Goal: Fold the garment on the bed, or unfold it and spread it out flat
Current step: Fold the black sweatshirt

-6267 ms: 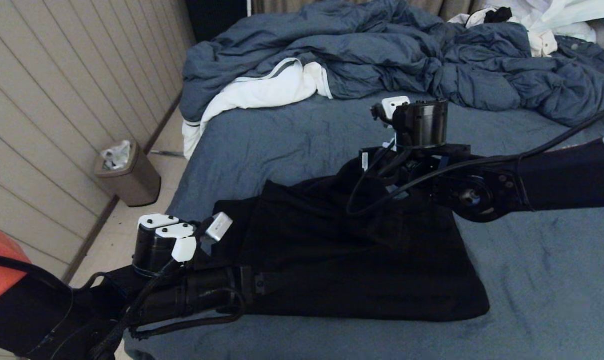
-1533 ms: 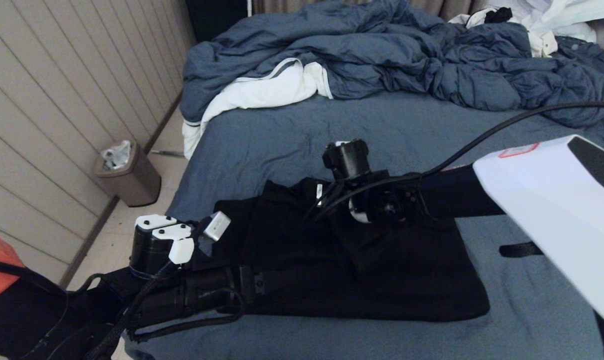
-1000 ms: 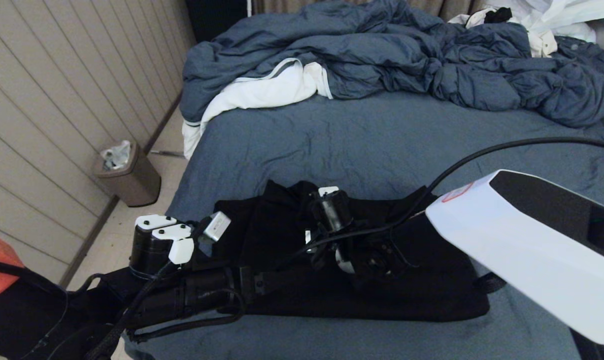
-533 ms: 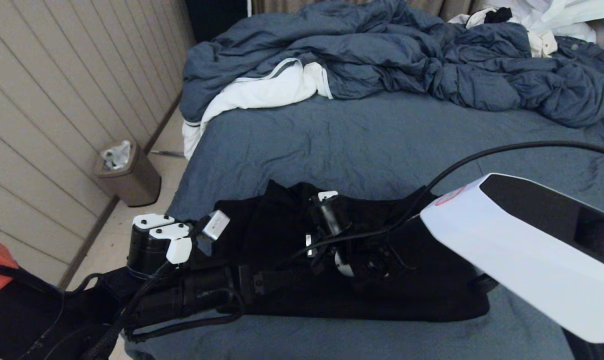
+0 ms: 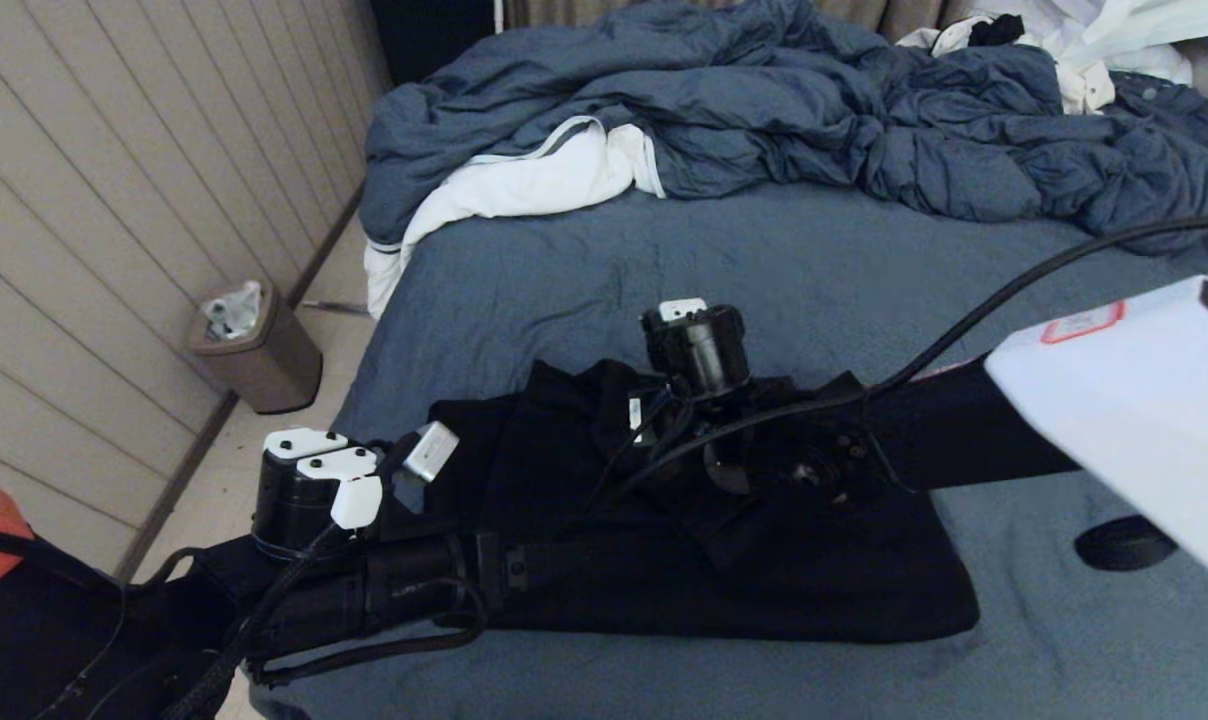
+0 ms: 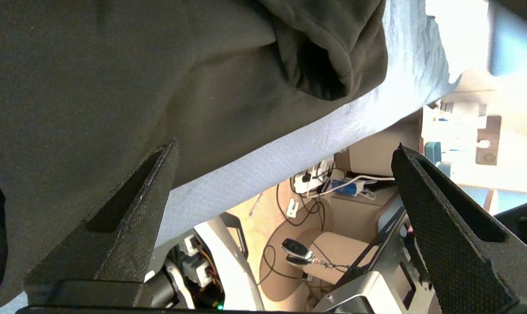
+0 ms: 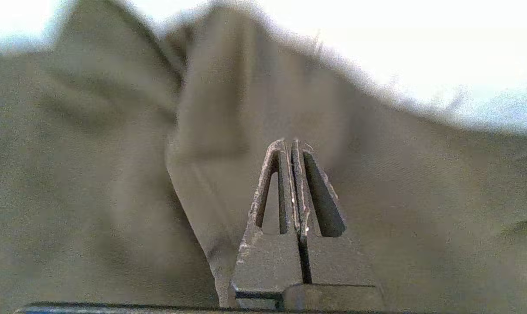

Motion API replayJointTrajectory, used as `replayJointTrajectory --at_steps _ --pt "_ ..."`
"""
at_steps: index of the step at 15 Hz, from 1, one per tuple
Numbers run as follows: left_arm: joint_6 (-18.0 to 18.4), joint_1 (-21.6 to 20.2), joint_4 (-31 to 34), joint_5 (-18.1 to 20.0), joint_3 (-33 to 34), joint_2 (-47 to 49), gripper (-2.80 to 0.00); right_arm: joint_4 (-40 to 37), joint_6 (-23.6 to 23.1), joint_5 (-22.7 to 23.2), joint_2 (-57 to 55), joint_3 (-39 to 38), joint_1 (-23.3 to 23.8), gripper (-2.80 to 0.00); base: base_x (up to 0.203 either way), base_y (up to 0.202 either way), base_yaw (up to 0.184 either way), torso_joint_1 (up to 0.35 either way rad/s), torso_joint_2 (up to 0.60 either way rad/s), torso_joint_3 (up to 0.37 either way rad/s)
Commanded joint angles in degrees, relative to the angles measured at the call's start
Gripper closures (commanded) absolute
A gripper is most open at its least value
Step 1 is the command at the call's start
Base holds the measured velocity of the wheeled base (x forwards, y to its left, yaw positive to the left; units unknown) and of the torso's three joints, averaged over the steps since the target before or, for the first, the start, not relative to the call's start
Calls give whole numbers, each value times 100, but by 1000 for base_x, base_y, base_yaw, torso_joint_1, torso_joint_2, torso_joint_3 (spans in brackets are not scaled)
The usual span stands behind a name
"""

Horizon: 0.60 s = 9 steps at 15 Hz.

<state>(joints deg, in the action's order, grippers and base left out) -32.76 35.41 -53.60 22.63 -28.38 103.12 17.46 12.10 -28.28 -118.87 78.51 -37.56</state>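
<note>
Lying folded on the bed [image 5: 584, 260] toward 6 o'clock, the garment [image 5: 764, 580], right gripper [image 7: 289, 146] pinched tight on nothing above it, left gripper [image 6: 285, 157] gaping wide, empty, at its 9 o'clock edge.

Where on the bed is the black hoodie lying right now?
In the head view, the black hoodie lies folded on the near part of the bed, toward its left edge, well short of the rumpled duvet at the far end.
</note>
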Motion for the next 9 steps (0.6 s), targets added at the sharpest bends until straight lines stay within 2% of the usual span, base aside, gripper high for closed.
replayJointTrajectory --at_steps 1,5,7,9 --pt "-20 1 -28 14 -1 6 -280 2 -66 -18 555 46 16 0 0 0 0 0 0 0" --pt "-20 1 -27 14 -1 -25 -280 -163 -208 53 1103 -65 534 0 0 0 0 0 0 0" --pt "-28 1 -27 14 -1 -38 -280 -314 -231 223 1571 -282 1199 0 0 0 0 0 0 0" --pt "-28 1 -27 14 -1 -46 -280 -572 -242 614 1939 -504 2070 0 0 0 0 0 0 0"
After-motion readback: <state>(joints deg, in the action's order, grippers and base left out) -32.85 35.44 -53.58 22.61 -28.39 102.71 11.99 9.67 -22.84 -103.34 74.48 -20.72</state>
